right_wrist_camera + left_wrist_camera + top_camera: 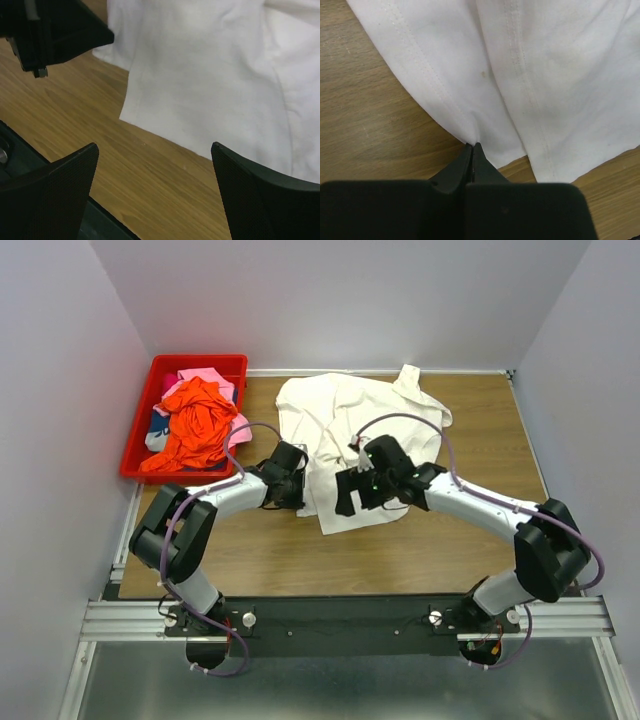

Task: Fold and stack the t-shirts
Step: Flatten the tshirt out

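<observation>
White t-shirt (545,75) hem pinched by left gripper (472,146) (jaws clenched tight); right gripper (154,147) gapes wide.

Showing silver-white tube links, black joint housings on left arm (228,495) and right arm (480,502). Trailing lilac cables (400,417) along both. Ending in black fingers: smooth, pointed on left gripper (472,149), mesh-textured pads (65,185) on right gripper (154,150).

No legible text or labels anywhere

The white t-shirt (545,75) fills the upper right, over the wooden table (365,125). At bottom centre, the left gripper (472,148) pinches its hem.
</observation>
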You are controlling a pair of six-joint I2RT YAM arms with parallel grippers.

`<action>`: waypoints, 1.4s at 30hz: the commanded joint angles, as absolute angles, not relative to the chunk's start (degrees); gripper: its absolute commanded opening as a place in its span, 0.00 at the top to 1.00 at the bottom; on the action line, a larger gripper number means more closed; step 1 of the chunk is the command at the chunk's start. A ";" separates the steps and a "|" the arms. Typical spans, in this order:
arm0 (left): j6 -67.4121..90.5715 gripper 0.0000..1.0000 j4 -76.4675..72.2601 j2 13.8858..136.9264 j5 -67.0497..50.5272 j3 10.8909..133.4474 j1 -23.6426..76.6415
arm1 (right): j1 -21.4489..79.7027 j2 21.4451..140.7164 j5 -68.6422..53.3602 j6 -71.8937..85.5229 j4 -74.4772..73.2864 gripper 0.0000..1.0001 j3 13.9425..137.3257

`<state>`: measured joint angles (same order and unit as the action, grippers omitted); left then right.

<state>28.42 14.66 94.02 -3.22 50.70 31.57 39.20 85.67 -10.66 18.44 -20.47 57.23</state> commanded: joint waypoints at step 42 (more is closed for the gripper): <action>30.50 1.00 15.91 85.78 -3.52 46.41 30.06 | 59.06 106.09 12.82 19.07 -16.17 0.66 60.91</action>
<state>30.09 16.34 87.24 -3.25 47.00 30.68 58.70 103.96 9.67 17.72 -15.88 62.19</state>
